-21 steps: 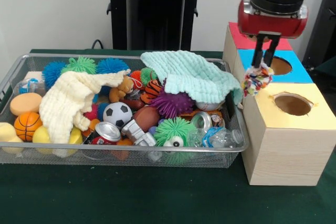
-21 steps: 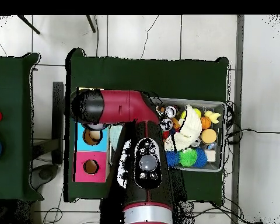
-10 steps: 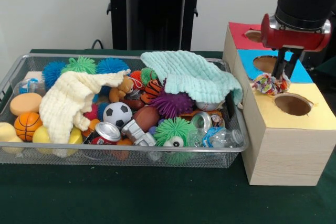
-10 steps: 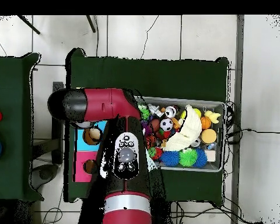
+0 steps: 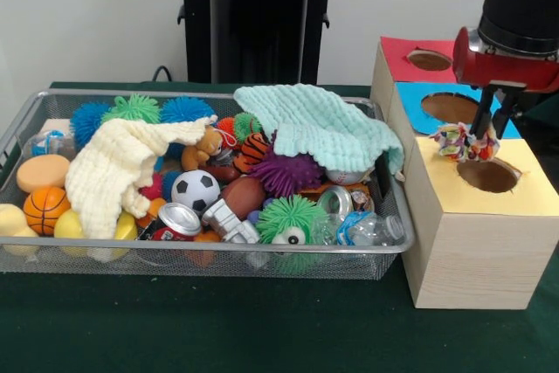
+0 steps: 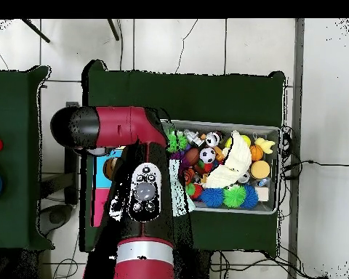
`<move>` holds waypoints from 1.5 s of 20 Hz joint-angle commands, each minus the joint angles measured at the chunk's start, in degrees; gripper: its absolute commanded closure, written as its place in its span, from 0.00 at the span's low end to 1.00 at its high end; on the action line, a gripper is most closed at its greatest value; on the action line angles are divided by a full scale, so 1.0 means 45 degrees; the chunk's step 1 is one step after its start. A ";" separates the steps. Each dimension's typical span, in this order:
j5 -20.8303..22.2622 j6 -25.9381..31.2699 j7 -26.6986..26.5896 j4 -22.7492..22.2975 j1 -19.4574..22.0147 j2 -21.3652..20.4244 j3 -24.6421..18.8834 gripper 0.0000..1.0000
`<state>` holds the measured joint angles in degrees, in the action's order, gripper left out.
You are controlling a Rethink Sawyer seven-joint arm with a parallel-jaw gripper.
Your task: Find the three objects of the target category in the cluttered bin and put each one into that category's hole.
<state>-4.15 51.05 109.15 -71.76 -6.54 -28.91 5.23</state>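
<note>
My gripper (image 5: 487,134) is shut on a multicoloured knotted rope toy (image 5: 461,141). The toy hangs just above the yellow top of the wooden box (image 5: 472,251), at the left rim of the yellow hole (image 5: 489,175). Behind it lie the blue hole (image 5: 450,108) and the red hole (image 5: 431,60). The wire bin (image 5: 210,252) is to the left, full of toys. In the overhead view the red arm (image 6: 112,127) covers the gripper and most of the box.
The bin holds a soccer ball (image 5: 195,189), a basketball (image 5: 45,208), a purple spiky ball (image 5: 286,172), a can (image 5: 175,220), a cream cloth (image 5: 118,168) and a mint cloth (image 5: 319,124). From overhead, the bin (image 6: 278,156) sits right of the arm.
The gripper has carried the rope toy from the box's bin-side edge across the top to the yellow hole's rim. The bin's contents have not moved.
</note>
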 commanded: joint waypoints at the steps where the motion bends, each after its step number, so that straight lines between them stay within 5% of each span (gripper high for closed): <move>1: -0.0592 0.1340 0.3571 0.0241 0.0048 0.0779 0.0068 1.00; 11: -0.0729 0.2164 0.3515 0.1372 0.0039 0.1170 0.0240 1.00; 23: -0.0886 0.3519 0.4246 0.5746 -0.0194 0.3716 0.0632 1.00; 30: -0.1157 0.3545 0.4066 0.5924 -0.0168 0.3863 0.0823 1.00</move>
<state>-7.57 62.82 110.33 -49.25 -7.70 -15.87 9.95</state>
